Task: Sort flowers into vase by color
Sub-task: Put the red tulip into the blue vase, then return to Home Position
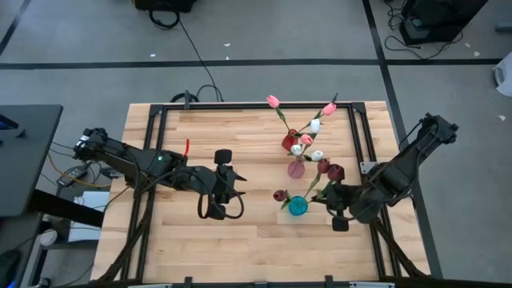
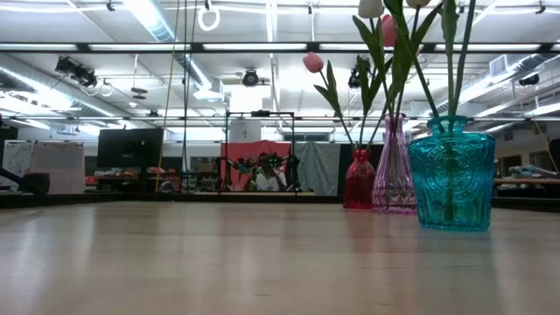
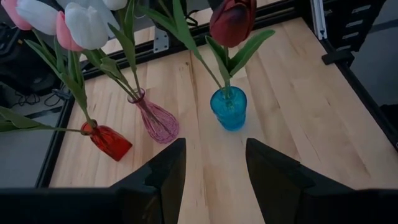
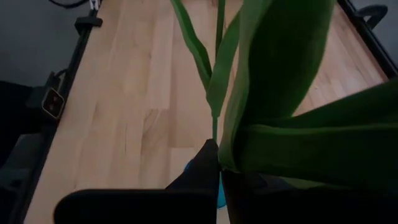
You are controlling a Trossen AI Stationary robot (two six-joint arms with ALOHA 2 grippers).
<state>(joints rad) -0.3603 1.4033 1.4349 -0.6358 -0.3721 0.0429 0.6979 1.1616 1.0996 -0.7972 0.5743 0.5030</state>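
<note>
Three glass vases stand right of the table's middle: red (image 1: 290,142), pink (image 1: 297,168) and blue (image 1: 298,206). Pink tulips (image 1: 273,101) stand in the red vase, and mostly white ones (image 1: 314,125) in the pink vase. A maroon tulip (image 3: 233,18) stands in the blue vase. Two more maroon heads (image 1: 329,169) show beside my right gripper (image 1: 330,194), which is shut on a green stem just right of the blue vase. My left gripper (image 3: 214,168) hovers open at mid-table, left of the vases, with nothing between its fingers. My right gripper pinches a thin green tulip stem (image 4: 214,127) between its two shut fingers, among the long leaves (image 4: 273,68). The fingers slant down from the table's right side and lie across the stem. A patch of the blue vase (image 4: 219,193) shows just beneath the fingertips. The flower head lies outside the wrist view.
A black metal frame (image 1: 160,120) runs around the wooden tabletop. Bare wood lies between my left gripper (image 1: 220,188) and the vases and along the near edge. In the low view the blue vase (image 2: 451,175) stands nearest, the pink (image 2: 394,166) and red (image 2: 359,179) behind it.
</note>
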